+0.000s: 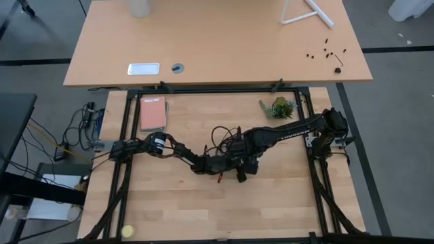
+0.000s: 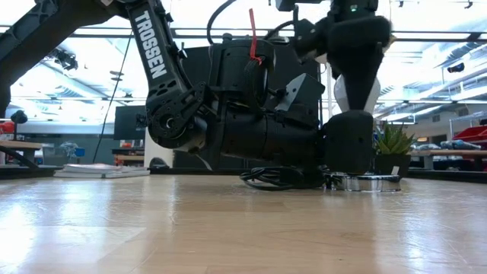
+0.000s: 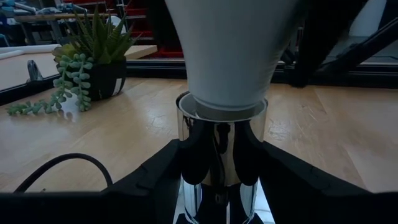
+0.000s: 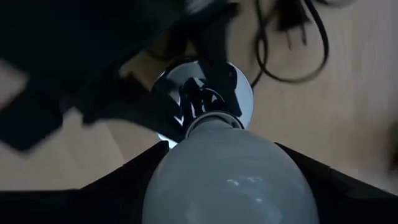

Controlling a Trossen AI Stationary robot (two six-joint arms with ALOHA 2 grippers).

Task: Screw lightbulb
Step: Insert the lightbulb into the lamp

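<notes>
The lightbulb (image 3: 227, 50) stood upright in the chrome socket (image 3: 221, 155), base seated, its long axis vertical. The left claw (image 3: 221, 186) clamped the socket from both sides; the right claw (image 4: 227, 180) gripped the bulb from above. The low view showed the socket's disc (image 2: 365, 183) flat on the counter (image 2: 228, 228).

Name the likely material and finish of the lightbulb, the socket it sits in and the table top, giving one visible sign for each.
Lightbulb: probably frosted glass or plastic, matte white and smooth. Socket: apparently polished metal, mirror-bright, reflecting the dark fingers beside it. Table top: light wood, apparently, showing plank seams and grain.
</notes>
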